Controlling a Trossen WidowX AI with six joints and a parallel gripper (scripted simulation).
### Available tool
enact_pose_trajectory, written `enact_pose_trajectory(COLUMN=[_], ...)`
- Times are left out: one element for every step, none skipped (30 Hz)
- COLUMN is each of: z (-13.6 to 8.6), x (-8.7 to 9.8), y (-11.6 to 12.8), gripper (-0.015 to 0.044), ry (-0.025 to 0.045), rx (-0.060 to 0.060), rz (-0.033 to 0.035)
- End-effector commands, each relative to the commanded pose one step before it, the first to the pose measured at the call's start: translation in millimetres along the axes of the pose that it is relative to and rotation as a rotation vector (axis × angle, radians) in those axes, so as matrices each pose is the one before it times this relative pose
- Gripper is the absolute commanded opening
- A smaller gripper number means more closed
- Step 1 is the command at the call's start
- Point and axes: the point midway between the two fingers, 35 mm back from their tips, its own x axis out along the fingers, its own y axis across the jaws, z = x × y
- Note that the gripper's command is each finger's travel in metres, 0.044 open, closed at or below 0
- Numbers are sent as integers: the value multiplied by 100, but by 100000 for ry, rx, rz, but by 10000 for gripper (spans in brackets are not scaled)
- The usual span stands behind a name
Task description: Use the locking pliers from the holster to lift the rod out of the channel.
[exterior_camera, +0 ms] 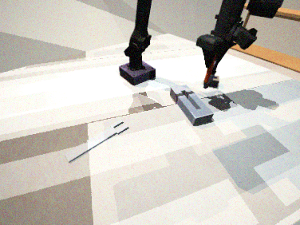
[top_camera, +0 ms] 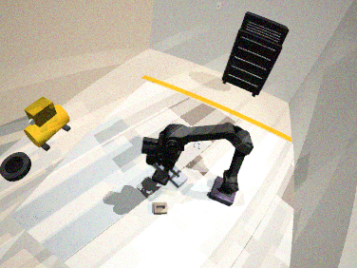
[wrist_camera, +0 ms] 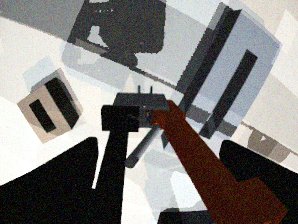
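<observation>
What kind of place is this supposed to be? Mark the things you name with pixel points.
Probably a workshop or garage: a black, multi-drawer cabinet like a tool chest (top_camera: 253, 54) stands by the wall, with what looks like a yellow air compressor (top_camera: 47, 125) and a black tire (top_camera: 15, 166) across from it.

There was one robot arm, with two black fingers in the wrist view. One pair of pliers had two handles, one black and one orange-red. The table carried two blocks: one grey, one tan. Beyond stood one black tool chest, one yellow machine, and one black ring. One yellow stripe ran across, and the exterior view showed two orange beams.
</observation>
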Motion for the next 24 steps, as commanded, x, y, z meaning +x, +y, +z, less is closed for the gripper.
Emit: enact_pose_trajectory(z=[-19, 15, 15, 16, 16, 16, 16, 17, 17, 17, 17, 18, 18, 18, 18, 18, 19, 19, 19, 19, 19, 20, 20, 20], x=[-312, 2, 2, 2, 2, 2, 2, 2, 2, 2, 2, 2, 2, 2, 2, 2, 2, 2, 2, 2, 2, 2, 2, 2], y=[-597, -161, -161, -161, -160, -160, -160, -160, -160, -159, -159, -159, -159, -159, -158, -158, -158, -158, -158, -157, -157, -157, -157, -157], gripper=[318, 318, 318, 318, 318, 318, 318, 318, 318, 318, 318, 318, 318, 318, 318, 318, 318, 318, 318, 318, 318, 318, 318, 318], ry=[-1031, 5, 5, 5, 5, 5, 5, 5, 5, 4, 4, 4, 4, 4, 4, 4, 4, 4, 3, 3, 3, 3, 3, 3], rx=[3138, 678, 678, 678, 678, 678, 678, 678, 678, 678, 678, 678, 678, 678, 678, 678, 678, 678, 678, 678, 678, 678, 678, 678], rz=[794, -17, -17, -17, -17, -17, -17, -17, -17, -17, -17, -17, -17, -17, -17, -17, -17, -18, -18, -18, -18, -18, -18, -18])
